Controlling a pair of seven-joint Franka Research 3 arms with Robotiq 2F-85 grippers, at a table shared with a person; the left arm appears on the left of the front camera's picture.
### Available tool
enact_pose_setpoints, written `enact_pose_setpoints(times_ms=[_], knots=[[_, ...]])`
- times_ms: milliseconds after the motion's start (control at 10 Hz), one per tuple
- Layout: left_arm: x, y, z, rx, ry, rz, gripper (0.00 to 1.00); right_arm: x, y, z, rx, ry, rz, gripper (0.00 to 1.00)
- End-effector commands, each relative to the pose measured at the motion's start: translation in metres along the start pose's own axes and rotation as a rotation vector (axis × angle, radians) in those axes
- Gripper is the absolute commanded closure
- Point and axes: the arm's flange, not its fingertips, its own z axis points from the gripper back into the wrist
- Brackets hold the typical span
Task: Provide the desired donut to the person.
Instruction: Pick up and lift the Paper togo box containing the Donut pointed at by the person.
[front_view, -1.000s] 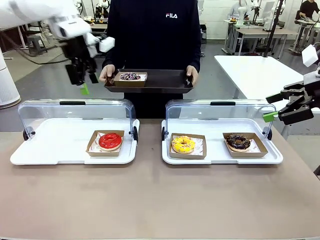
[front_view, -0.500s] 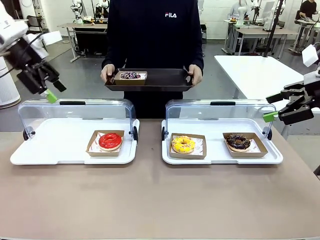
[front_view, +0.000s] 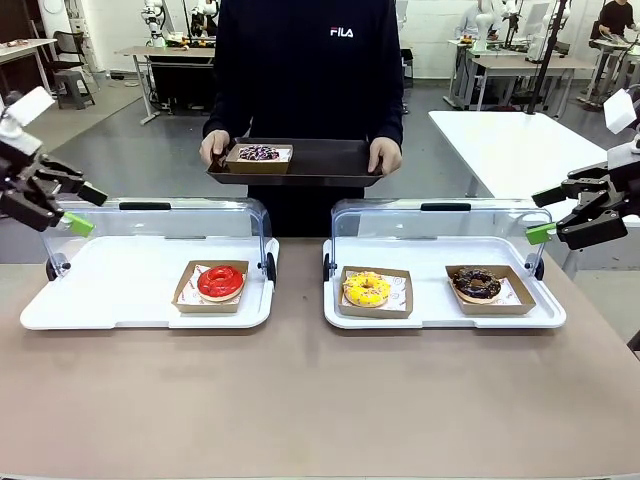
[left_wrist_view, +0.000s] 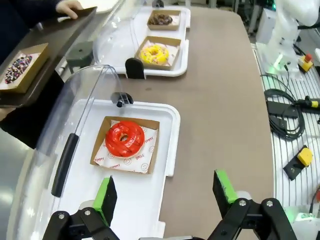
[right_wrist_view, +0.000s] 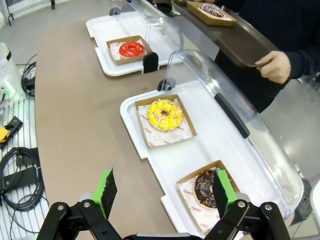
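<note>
Pulled the left gripper (front_view: 87, 208) away from the dark tray (front_view: 330, 160) held by the person (front_view: 305, 70). Swung it outward to the far left edge of the front view and lower, now just beyond the left end of the clear lid (front_view: 150, 225) on the left case. Turned from pointing down to pointing sideways toward the middle, green pad (front_view: 79, 223) lowest. Left the upper left corner open to the room behind.
</note>
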Motion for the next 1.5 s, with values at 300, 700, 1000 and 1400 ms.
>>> enact_pose_setpoints(times_ms=[300,700,1000,1400], knots=[[-0.036,-0.012,0.029,0.127,-0.139,0.022,0.0,-0.001,-0.003,-0.004,0.009,-0.036,0.007,0.0],[-0.046,-0.009,0.042,0.142,-0.141,0.082,0.0,-0.001,-0.003,-0.004,0.009,-0.036,0.007,0.0],[-0.045,-0.007,0.044,0.149,-0.123,0.091,0.0,-0.001,-0.003,-0.004,0.009,-0.036,0.007,0.0],[-0.046,-0.008,0.044,0.144,-0.112,0.087,0.0,-0.001,-0.003,-0.004,0.009,-0.036,0.007,0.0]])
